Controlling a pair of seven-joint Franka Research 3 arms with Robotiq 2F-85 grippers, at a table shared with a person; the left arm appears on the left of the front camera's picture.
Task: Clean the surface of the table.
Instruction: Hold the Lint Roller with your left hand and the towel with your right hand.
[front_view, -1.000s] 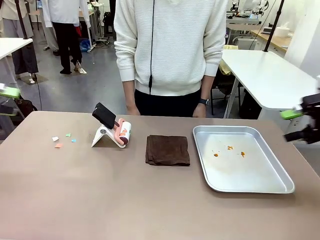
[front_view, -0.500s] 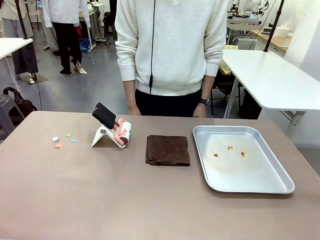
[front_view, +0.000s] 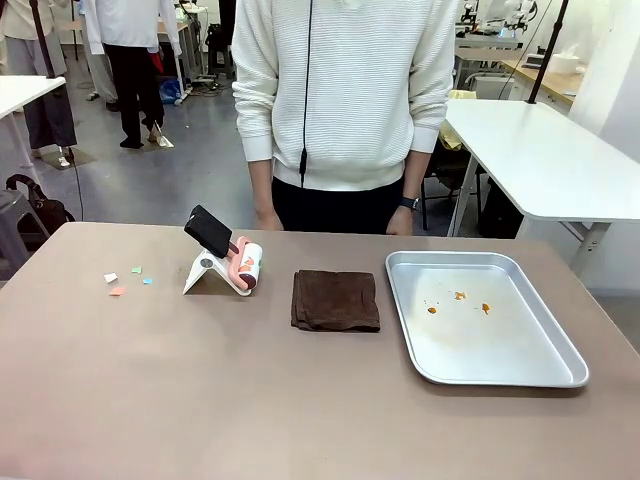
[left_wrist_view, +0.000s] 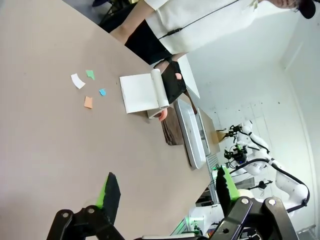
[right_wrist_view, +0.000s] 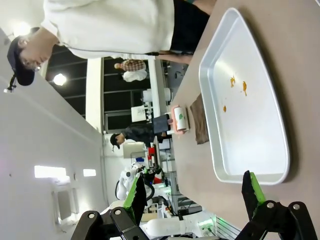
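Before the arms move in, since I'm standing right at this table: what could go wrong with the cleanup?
1. The paper scraps are tiny and loose; a wipe may scatter them off the table.
2. The lint roller leans on a small white stand; grabbing it could tip that.
3. Your hand hangs near the far edge, close behind the roller, so a reach there might brush it.

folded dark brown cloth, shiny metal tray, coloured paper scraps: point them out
folded dark brown cloth (front_view: 336, 300): front view, centre of its top
shiny metal tray (front_view: 490, 345): front view, bare floor
coloured paper scraps (front_view: 118, 291): front view, the orange scrap
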